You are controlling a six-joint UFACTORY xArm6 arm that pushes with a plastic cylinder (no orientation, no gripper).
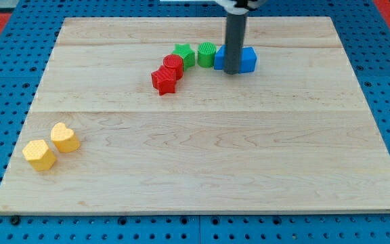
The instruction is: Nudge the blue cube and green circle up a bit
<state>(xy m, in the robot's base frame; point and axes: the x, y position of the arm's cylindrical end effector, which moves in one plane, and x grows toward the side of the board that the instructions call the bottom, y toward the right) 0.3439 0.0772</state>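
Observation:
The blue cube sits near the view's top centre, partly hidden by my rod. The green circle stands just to its left, touching or nearly touching it. My tip rests in front of the blue cube, near its middle.
A green star lies left of the green circle. A red circle and a red star trail down-left from it. Two yellow blocks, a heart and a hexagon, sit at the lower left of the wooden board.

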